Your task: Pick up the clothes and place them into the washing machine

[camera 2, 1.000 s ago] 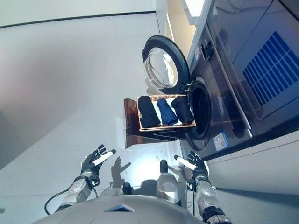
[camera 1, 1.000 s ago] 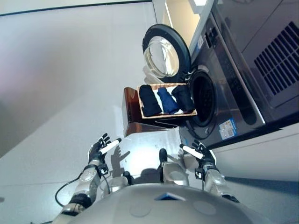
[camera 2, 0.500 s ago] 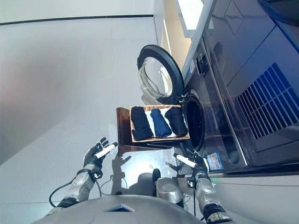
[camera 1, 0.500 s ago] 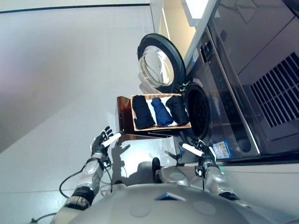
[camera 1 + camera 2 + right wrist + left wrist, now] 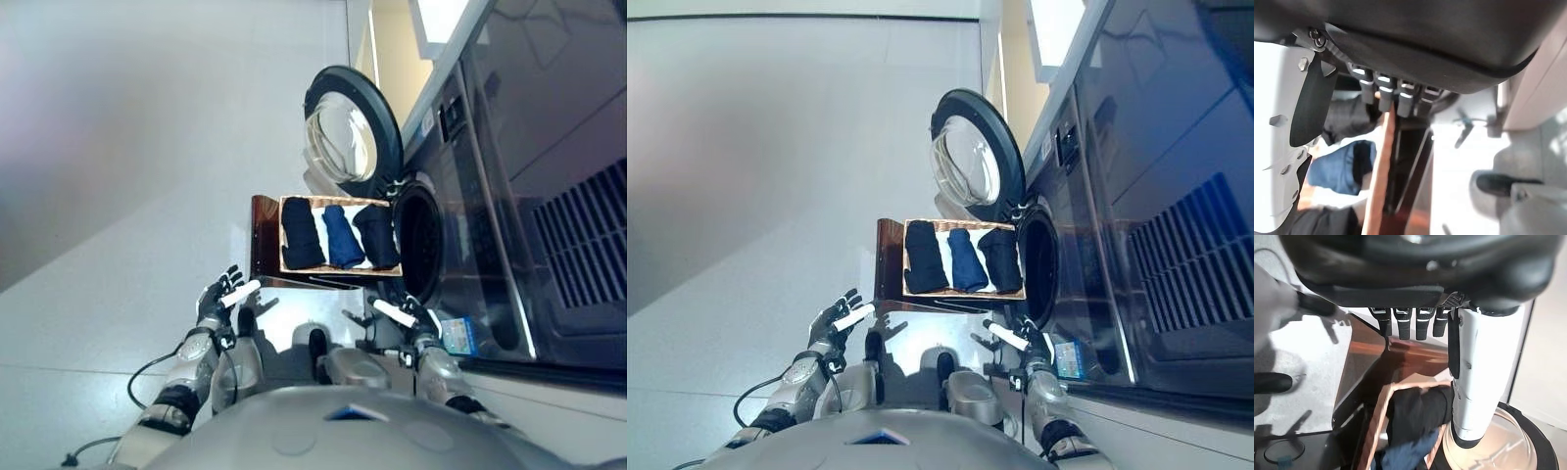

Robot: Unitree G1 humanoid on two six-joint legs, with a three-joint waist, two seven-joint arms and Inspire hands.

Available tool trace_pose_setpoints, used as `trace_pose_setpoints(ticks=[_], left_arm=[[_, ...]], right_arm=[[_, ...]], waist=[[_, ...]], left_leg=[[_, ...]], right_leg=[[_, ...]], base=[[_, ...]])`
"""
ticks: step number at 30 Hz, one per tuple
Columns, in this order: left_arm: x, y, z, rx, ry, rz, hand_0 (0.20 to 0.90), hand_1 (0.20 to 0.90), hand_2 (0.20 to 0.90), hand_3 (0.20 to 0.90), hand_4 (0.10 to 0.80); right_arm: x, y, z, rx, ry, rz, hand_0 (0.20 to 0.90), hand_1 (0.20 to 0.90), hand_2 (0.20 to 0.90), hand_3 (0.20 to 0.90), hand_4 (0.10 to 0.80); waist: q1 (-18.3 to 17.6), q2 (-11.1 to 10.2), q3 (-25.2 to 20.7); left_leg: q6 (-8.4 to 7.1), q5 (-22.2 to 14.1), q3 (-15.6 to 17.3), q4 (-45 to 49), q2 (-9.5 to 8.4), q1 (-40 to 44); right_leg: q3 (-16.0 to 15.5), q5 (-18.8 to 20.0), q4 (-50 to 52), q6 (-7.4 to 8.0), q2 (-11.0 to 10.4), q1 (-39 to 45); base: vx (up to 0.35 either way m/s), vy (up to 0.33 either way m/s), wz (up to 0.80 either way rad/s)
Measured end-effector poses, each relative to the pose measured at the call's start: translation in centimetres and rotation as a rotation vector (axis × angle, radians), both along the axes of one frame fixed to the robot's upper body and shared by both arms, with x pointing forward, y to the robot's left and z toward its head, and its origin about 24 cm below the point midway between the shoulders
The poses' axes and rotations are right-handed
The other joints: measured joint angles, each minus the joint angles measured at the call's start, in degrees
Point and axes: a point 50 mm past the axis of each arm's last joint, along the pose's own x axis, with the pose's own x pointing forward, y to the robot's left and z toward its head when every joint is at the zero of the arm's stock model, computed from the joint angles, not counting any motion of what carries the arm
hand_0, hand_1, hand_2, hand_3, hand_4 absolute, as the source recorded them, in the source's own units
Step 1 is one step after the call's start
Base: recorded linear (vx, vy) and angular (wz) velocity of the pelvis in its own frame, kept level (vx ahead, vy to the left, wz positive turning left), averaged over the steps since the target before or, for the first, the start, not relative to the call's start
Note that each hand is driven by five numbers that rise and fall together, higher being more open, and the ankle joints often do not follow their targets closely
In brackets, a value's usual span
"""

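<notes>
Currently, the left robot hand and right robot hand hover empty with fingers spread, well short of the clothes. Ahead, between both hands, a wicker tray on a wooden stand holds three folded dark clothes. Beyond the right robot hand, the washing machine stands with its door swung open.

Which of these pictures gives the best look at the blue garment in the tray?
The right eye view: the blue garment lies whole between two darker ones in the tray. The left eye view shows much the same. Each wrist view catches only part of it past the robot hand.
</notes>
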Motion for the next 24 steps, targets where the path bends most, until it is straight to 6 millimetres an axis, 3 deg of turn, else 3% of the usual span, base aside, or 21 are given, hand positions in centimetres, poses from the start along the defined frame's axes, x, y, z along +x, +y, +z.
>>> trace_pose_setpoints(ticks=[2,3,5,8,11,17,23,24], left_arm=[[-0.7,0.2,-0.3,0.001,0.025,0.008,0.900,0.900,0.900,0.900,0.800],[-0.7,0.4,-0.2,0.004,0.019,0.014,0.900,0.900,0.900,0.900,0.800],[-0.6,1.0,0.0,0.017,0.013,0.029,0.900,0.900,0.900,0.900,0.800],[0.3,1.4,0.6,0.024,-0.028,0.042,0.900,0.900,0.900,0.900,0.800],[1.0,1.5,1.0,0.029,-0.064,0.042,0.900,0.900,0.900,0.900,0.800],[0.1,1.7,0.7,0.029,-0.038,0.039,0.900,0.900,0.900,0.900,0.800],[-0.9,1.7,0.4,0.016,-0.016,0.048,0.900,0.900,0.900,0.900,0.800],[-1.0,1.8,0.4,0.018,-0.015,0.051,0.900,0.900,0.900,0.900,0.800]], right_arm=[[0.0,-0.9,0.3,-0.026,-0.006,-0.013,0.900,0.900,0.900,0.900,0.800],[0.1,-1.1,0.4,-0.029,-0.012,-0.022,0.900,0.900,0.900,0.900,0.800],[-0.5,-0.7,0.0,-0.019,0.010,-0.018,0.900,0.900,0.900,0.900,0.800],[-0.5,-0.4,0.0,-0.009,0.011,-0.014,0.900,0.900,0.900,0.900,0.800],[-0.3,-0.2,0.0,-0.003,0.005,-0.009,0.900,0.900,0.900,0.900,0.800],[0.6,0.0,0.3,0.008,-0.024,0.009,0.900,0.900,0.900,0.900,0.800],[1.1,-0.3,0.6,-0.001,-0.041,0.014,0.900,0.900,0.900,0.900,0.800],[1.0,-0.2,0.5,0.000,-0.036,0.016,0.900,0.900,0.900,0.900,0.800]], waist=[[0.71,0.99,-0.74],[0.41,1.16,-0.75],[0.39,0.11,-1.37],[0.40,0.35,-2.94],[0.65,0.54,-4.03],[0.65,-0.77,-5.56],[-0.28,0.87,-5.60],[-0.81,1.08,-5.50]], left_leg=[[3.20,1.74,0.43,-0.11,-1.19,1.45],[6.16,4.00,1.86,-0.30,-1.90,2.20],[8.01,3.38,4.57,-1.15,-4.46,4.80],[9.89,2.64,6.56,-1.84,-6.93,5.83],[10.75,1.99,7.28,-2.26,-8.19,6.46],[10.82,0.39,7.46,-2.37,-9.07,6.86],[12.02,-0.06,5.55,-2.23,-8.67,6.19],[12.19,-0.15,4.98,-2.32,-8.78,6.36]], right_leg=[[2.24,-1.09,0.88,2.13,-0.67,0.20],[2.33,-1.87,1.84,3.35,-1.99,0.57],[2.70,-4.22,4.29,5.57,-5.38,0.78],[3.78,-4.98,4.22,7.76,-8.03,0.75],[3.87,-5.23,3.91,8.35,-9.19,1.07],[3.92,-5.61,4.08,9.12,-9.91,1.30],[3.68,-5.70,19.15,10.28,-7.77,-6.50],[2.72,-5.41,21.67,10.12,-8.26,-7.30]], base=[[0.200,0.143,-0.91],[0.346,0.239,-0.63],[0.317,0.217,-0.44],[0.190,0.132,-0.25],[0.119,0.100,-0.07],[0.114,0.122,-0.04],[0.048,0.139,0.01],[0.107,0.123,0.27]])
